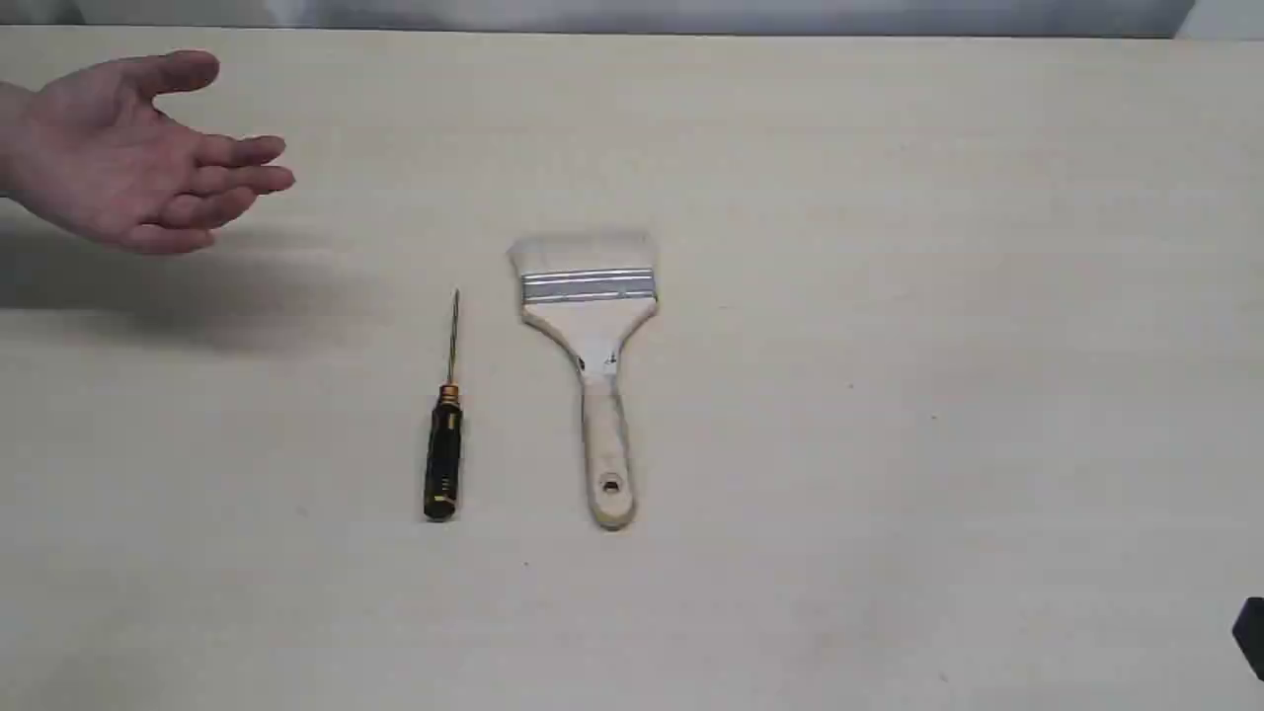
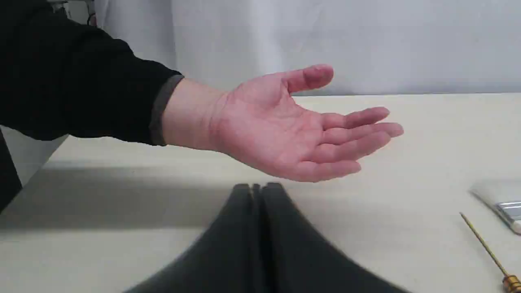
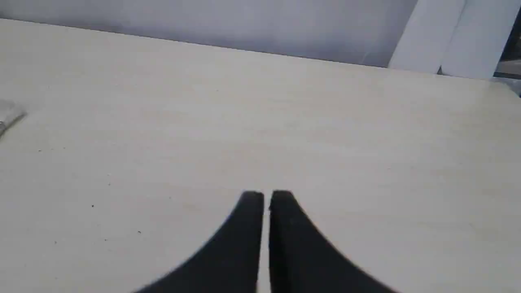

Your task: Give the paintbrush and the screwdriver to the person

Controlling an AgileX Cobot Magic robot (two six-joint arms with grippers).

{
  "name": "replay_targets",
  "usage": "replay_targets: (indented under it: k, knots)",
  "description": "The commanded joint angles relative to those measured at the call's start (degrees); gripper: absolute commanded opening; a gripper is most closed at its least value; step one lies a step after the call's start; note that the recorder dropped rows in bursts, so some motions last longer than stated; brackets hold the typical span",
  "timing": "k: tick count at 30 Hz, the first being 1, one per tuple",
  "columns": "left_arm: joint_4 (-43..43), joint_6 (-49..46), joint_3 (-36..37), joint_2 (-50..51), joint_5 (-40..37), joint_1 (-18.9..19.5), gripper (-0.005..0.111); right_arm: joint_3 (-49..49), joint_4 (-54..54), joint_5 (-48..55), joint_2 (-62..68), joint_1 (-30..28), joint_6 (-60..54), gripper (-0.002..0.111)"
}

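Hovering palm-up above the far left corner of the table [image 1: 889, 444], the person's hand [image 1: 118, 163] is floating clear of the surface. Judging it is being held open like that to receive a tool.

Screwdriver [image 1: 444, 434] is lying flat near the table's middle, black handle pointing at the near edge and thin shaft at the far edge. Paintbrush [image 1: 590, 326] is lying just beside it toward the right edge, parallel and not touching. Its bristles are pointing at the far edge, its holed handle end at the near edge. Both handles are facing the near edge, likely giving the arms an easy end to grab. Screwdriver is sitting on the hand's side, so the left arm is looking like the natural pick for it.

Left fingers [image 2: 240, 207] are pressing together, holding nothing, pointing toward the open palm. Right fingers [image 3: 250, 211] are sitting nearly together with only a thin slit showing, gripping nothing, over bare table.

Dark bit [image 1: 1252, 637] at the near right corner is possibly part of the right arm, too cropped to tell.

Containers: none showing. The open palm is acting as the only receiver and is carrying nothing. Neither tool is being handed over yet.
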State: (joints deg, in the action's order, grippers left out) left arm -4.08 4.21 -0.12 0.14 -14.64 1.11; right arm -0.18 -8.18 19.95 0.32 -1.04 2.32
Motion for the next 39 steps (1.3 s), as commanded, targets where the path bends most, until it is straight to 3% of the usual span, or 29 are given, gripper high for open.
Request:
replay_targets:
  k: [1, 39]
  knots:
    - [0.26, 0.12, 0.12, -0.14, 0.20, -0.47, 0.000, 0.18, 0.08, -0.18, -0.32, -0.29, 0.08, 0.005]
    - [0.14, 0.12, 0.12, -0.14, 0.36, -0.47, 0.000, 0.18, -1.62, -0.61, -0.32, -0.29, -0.99, 0.005]
